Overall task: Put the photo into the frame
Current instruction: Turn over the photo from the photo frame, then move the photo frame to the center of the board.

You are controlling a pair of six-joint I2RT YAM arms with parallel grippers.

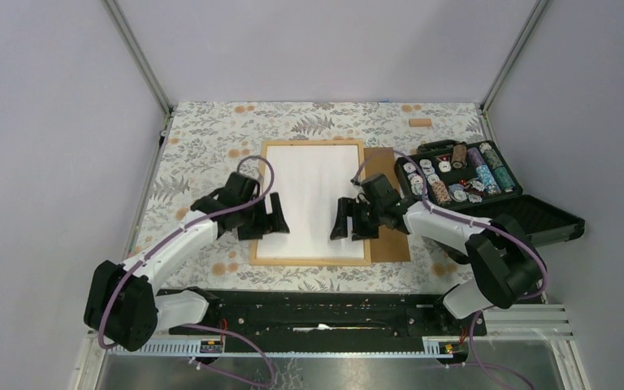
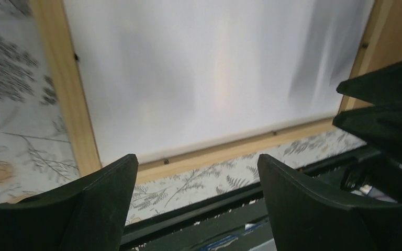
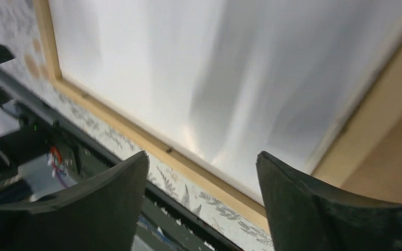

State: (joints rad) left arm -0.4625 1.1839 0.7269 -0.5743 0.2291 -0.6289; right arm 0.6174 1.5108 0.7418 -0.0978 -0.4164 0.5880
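Left gripper [image 1: 266,219]: jaws apart, nothing between them, poised over the near left part of the frame [image 1: 313,262]. Right gripper [image 1: 352,220]: likewise released and empty, over the near right part. The frame lies flat on the patterned table [image 1: 211,138], directly beneath both grippers, its long axis running from the arm bases toward the far wall; neither arm is nearer. A white sheet [image 1: 313,175] fills its opening. No sunflower print is visible; whether this sheet is the photo face down cannot be told. A brown board [image 1: 392,244] lies partly under the frame, sticking out at its right side, under the right arm, so any move for it likely falls to that arm.
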